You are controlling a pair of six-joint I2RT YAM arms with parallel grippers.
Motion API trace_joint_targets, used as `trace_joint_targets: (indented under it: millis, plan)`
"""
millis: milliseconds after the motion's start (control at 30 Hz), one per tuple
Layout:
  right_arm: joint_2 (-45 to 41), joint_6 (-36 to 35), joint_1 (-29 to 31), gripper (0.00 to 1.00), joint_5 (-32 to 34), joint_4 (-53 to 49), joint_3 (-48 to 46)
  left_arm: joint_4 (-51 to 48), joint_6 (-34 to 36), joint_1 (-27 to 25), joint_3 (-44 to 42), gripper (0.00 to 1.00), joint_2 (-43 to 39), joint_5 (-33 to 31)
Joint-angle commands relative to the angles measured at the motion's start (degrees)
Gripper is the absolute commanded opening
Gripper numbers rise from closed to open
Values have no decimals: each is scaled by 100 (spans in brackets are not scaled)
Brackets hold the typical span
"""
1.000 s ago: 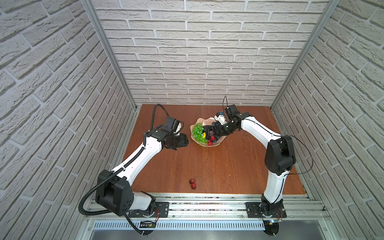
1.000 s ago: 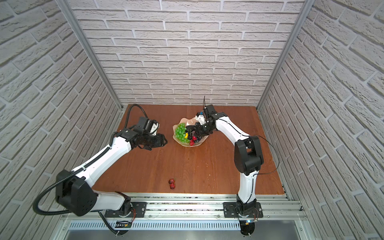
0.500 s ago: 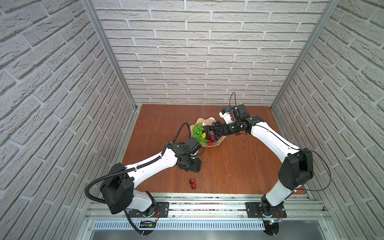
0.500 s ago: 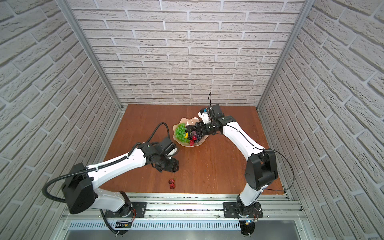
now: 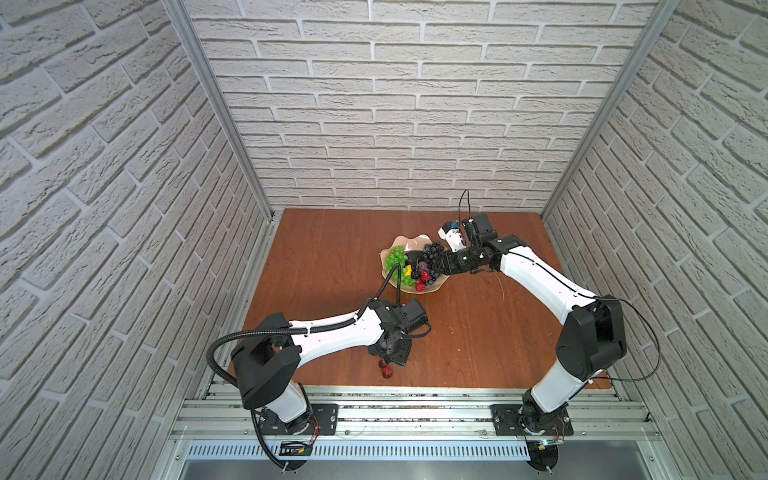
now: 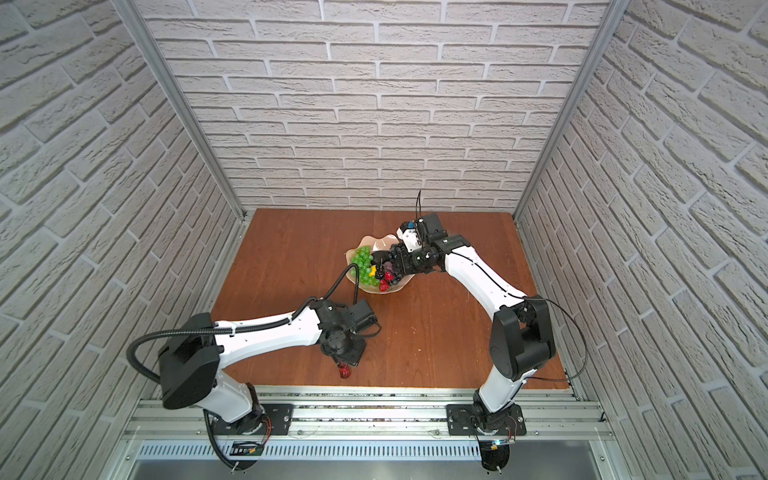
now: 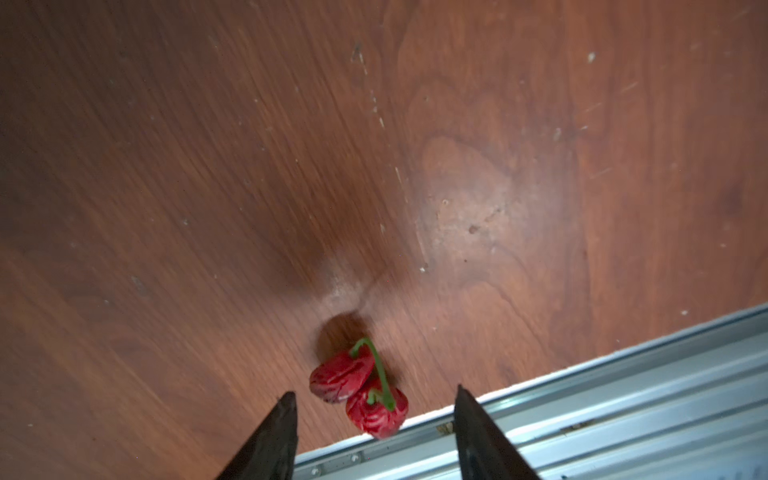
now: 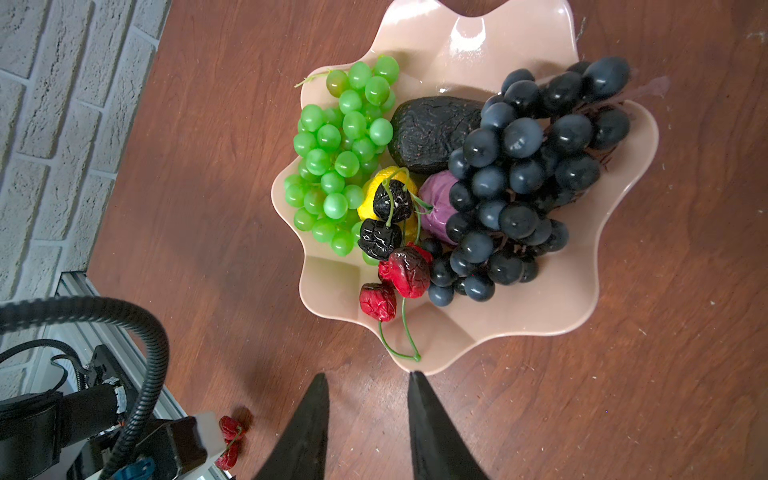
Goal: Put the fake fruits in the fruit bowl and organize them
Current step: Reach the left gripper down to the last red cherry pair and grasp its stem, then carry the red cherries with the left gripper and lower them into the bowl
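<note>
Looking down your left wrist view, you see the left fingers [image 7: 278, 436] spread wide, with the red cherries [image 7: 359, 390] lying on the bench [image 7: 208, 166] between their tips. Your right fingers [image 8: 428, 424] stand narrowly apart, empty, just beside the fruit bowl [image 8: 540, 316].

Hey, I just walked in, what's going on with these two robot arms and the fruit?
The pink scalloped bowl holds green grapes, dark grapes, an avocado, a lemon, a purple fruit, black berries and red cherries. One more cherry pair lies on the wooden table near its front edge; the left gripper is poised at it, open, not gripping. The right gripper hovers by the bowl's rim, open and empty.
</note>
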Motion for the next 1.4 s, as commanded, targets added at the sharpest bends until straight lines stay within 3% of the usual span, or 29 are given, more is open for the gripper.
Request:
trace_joint_targets:
  millis: [0, 300, 433, 633, 967, 1167, 1367]
  plan:
    - [-5, 33, 33, 34, 2, 186, -69, -37, -3, -39, 140, 50, 168, -187]
    - [0, -2, 35, 33, 59, 219, -202, -59, -58, -72, 114, 21, 214, -47]
    - [45, 11, 33, 32, 23, 262, -219, -43, -45, -70, 88, 18, 184, -28]
    - [63, 11, 33, 31, 31, 290, -251, -37, -32, -70, 97, 4, 215, -28]
    - [28, 28, 36, 30, 21, 326, -282, 28, -15, -77, 45, 0, -76, -90]
    - [-46, 19, 35, 30, 64, 333, -307, -140, 29, -21, 135, 0, -688, -129]
    - [-111, 77, 38, 30, 87, 424, -354, 19, 257, 462, 505, 0, -1162, 74]
